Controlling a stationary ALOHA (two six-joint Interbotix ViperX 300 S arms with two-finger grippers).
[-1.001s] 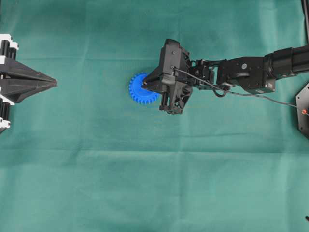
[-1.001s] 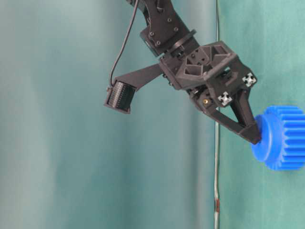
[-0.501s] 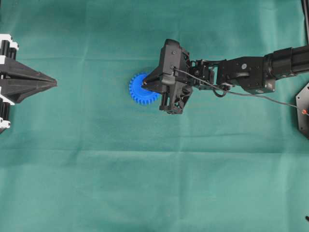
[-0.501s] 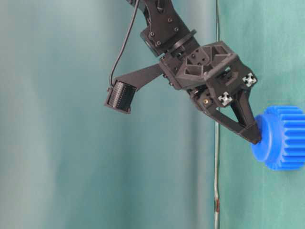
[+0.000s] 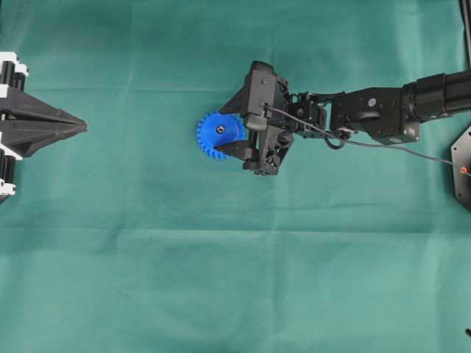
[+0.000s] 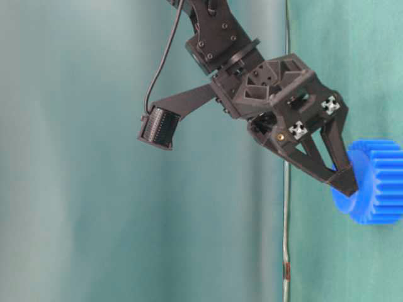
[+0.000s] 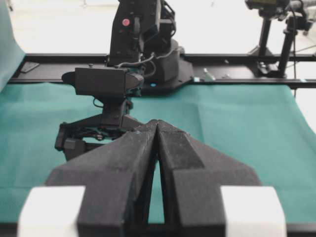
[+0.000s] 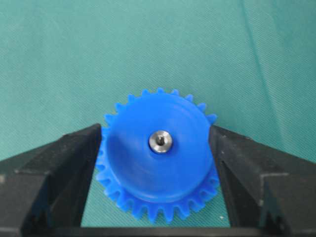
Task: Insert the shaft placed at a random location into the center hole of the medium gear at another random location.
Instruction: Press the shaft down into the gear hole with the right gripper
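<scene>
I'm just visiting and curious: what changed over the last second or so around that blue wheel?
The right gripper opened: its fingers, pinched together over the middle of the medium gear a second ago, have spread to either side and let go of the shaft, whose shiny end now shows in the center hole. The gear, the right arm and the shut left gripper stayed put.

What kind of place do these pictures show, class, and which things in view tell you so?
Most likely a robotics lab bench: a green cloth covers the table, two black robot arms face each other, and camera stands rise behind. A blue gear with a metal shaft looks like a practice piece.
</scene>
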